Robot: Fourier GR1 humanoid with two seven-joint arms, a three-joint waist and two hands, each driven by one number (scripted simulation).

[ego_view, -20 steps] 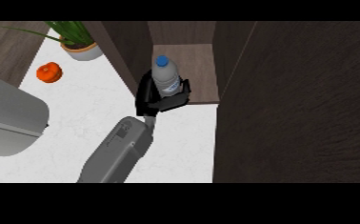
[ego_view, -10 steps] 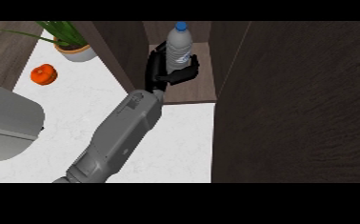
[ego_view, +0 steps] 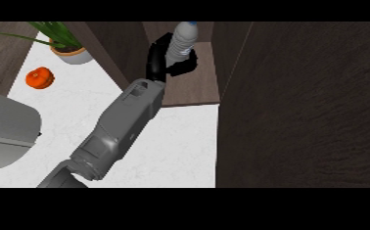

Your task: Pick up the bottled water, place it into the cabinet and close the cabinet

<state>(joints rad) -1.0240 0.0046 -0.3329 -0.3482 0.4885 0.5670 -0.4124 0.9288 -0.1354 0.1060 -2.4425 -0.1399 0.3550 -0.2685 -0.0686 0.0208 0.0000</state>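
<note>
Black hand (ego_view: 160,63) grips bottled water (ego_view: 181,39) inside cabinet (ego_view: 195,84) opening.

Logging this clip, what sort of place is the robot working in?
Probably a kitchen: a white marble-look counter, a dark wooden cabinet standing open, and a potted plant beside an orange fruit.

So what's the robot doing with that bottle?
One hand is curled around the bottled water and holds it inside the open cabinet, above its wooden shelf. Which hand it is can't be told for sure; the arm comes in from the lower left. The bottle is upright and hasn't been let go yet. The cabinet door stands open on the right. An orange fruit and a potted plant sit on the white counter.
</note>
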